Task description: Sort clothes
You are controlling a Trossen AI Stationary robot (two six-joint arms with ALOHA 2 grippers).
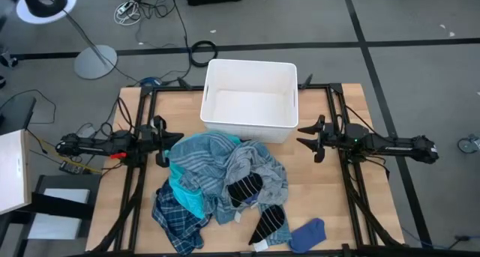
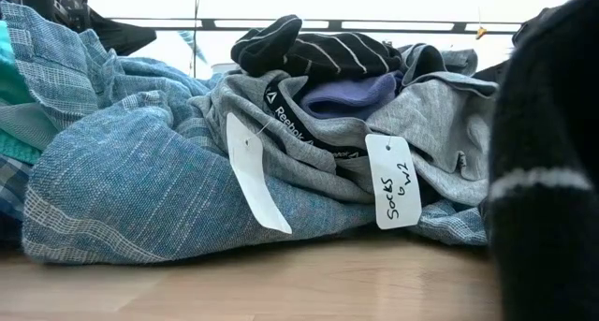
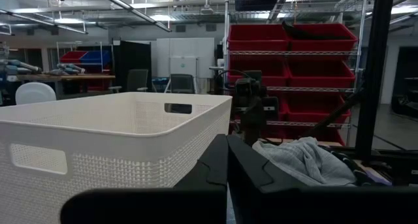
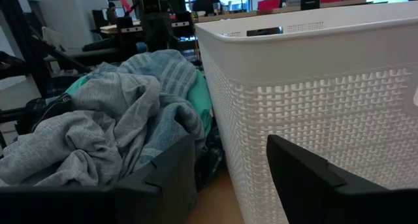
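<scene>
Heap of clothes [image 1: 221,186] at table centre toward 6 o'clock: small blue item [image 1: 308,231] and black striped socks [image 1: 255,204] nearest, striped shirt [image 1: 202,156] on top. Left gripper [image 1: 160,142] at 9 o'clock, fingers pressed together, empty. Right gripper [image 1: 313,139] at 3 o'clock, fingers spread, empty. White bin [image 1: 251,129] at 12 o'clock, touching heap.

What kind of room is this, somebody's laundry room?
More likely a robotics lab or workshop than a home: metal shelving with red storage bins, cables across a grey floor, and two robot arms at a wooden table by a clothes heap.
</scene>
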